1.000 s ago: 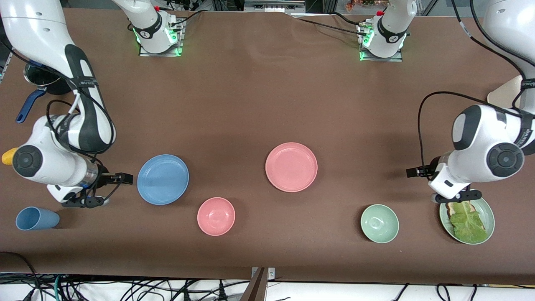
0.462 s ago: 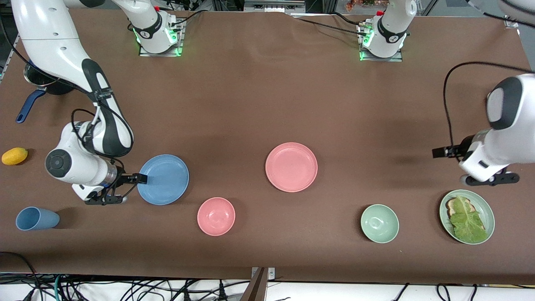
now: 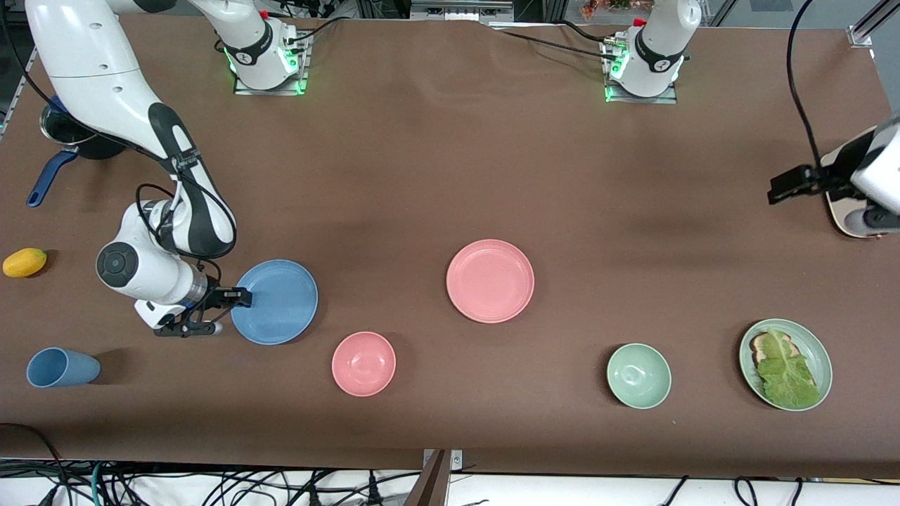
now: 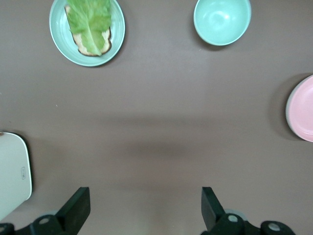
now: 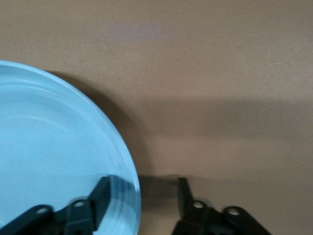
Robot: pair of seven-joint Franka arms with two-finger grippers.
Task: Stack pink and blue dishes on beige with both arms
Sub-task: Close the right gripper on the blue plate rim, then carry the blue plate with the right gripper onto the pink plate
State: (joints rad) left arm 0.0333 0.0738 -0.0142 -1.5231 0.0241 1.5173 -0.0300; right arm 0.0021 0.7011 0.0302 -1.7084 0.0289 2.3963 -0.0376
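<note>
**Blue plate's rim straddled by right gripper**

The light blue round plastic plate (image 3: 275, 301), shallow and low-rimmed, is seen flat on the brown tablecloth (image 3: 422, 176) toward the right arm's end. Its rim is straddled by the spread fingers of the right gripper (image 5: 142, 196), the arm bent low at the elbow. The matching smooth pink round plastic plate (image 3: 490, 281) is seen mid-table. The left gripper (image 4: 144, 208), fingers parted and empty, is held high over bare cloth beside a cream-beige object (image 3: 840, 190) partly hidden by the arm.
</note>
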